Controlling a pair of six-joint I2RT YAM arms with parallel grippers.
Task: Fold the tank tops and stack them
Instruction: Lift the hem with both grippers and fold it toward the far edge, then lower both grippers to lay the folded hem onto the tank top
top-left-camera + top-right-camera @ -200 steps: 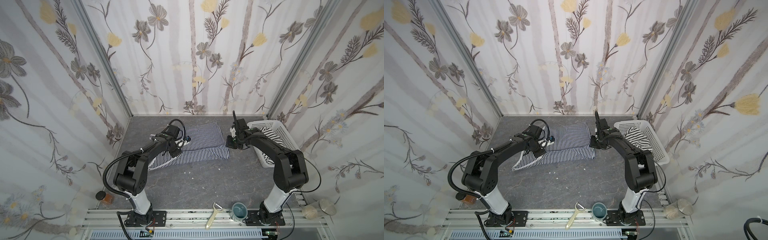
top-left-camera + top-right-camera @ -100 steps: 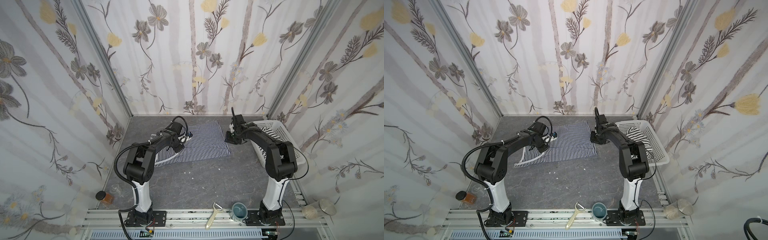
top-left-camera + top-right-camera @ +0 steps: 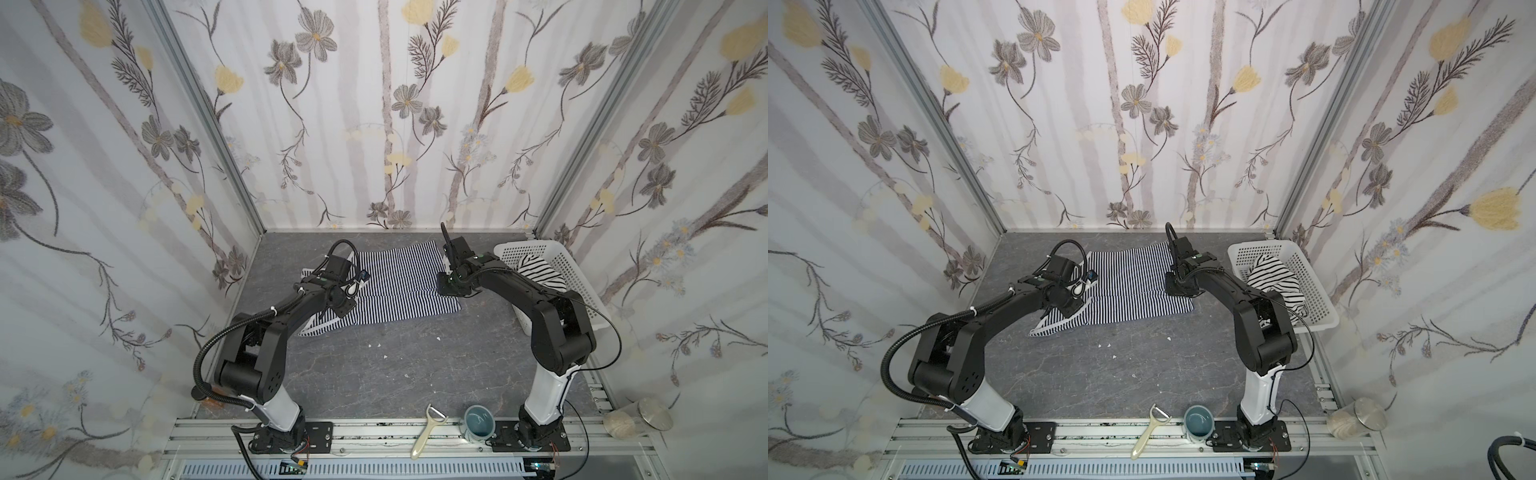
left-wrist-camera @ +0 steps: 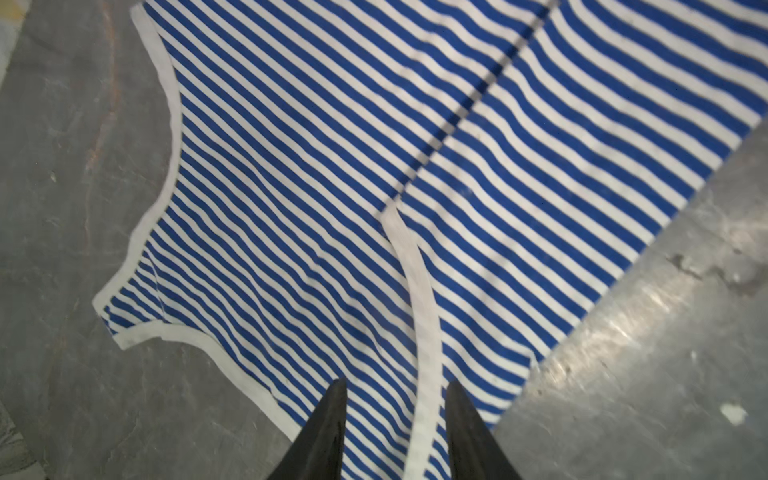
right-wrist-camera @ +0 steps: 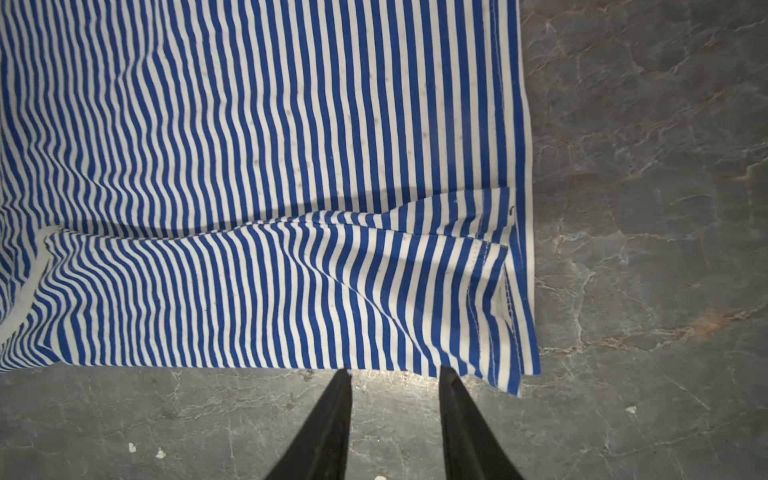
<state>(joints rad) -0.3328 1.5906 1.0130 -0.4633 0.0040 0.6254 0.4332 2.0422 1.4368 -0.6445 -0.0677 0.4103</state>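
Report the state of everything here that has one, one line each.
Navy-striped tank top: partly folded, flat on the table.
Black-striped tank top: crumpled in the white basket.
White basket: upright.
Left gripper: open, empty.
Right gripper: open, empty.
Mug: upright.

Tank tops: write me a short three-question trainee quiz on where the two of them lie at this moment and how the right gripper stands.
1. True or false: the white tank top with black stripes lies in the white perforated basket.
2. Pick one. The navy-striped tank top is: A) lying on the grey table; B) inside the basket; C) rolled into a ball.
3. In the right wrist view, are the jaws of the right gripper open or shut?

Key: 1 true; 2 A; 3 open, gripping nothing.
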